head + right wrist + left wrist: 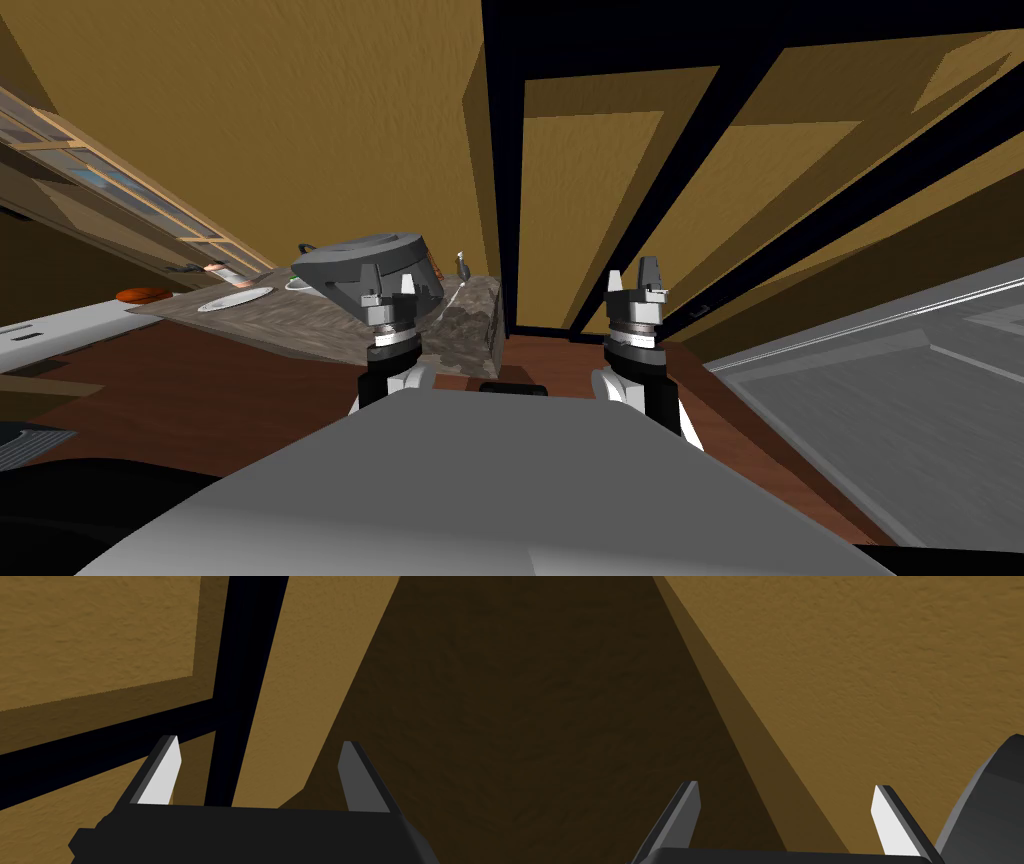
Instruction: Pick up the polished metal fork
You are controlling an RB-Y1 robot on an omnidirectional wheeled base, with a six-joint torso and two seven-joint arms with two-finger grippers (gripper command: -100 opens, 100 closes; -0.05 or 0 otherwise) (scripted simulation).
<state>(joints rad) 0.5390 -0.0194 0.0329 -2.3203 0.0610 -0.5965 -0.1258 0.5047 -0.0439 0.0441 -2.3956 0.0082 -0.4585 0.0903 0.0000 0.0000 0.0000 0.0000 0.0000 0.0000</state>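
Fork (453, 296) prob. thin pale sliver on counter (300, 330); L gripper (389, 290) and R gripper (633, 278) both spread, empty, well short; drive closer, lower L beside grey pot (370, 262).

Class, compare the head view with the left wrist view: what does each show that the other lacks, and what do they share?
Head view adds: the mottled counter, a white plate on it, and the right tool, open. Left wrist view adds: a close look along the left tool, its fingers wide apart with nothing between them. Both: the left tool and the dark grey rounded object beside it, against an ochre wall.
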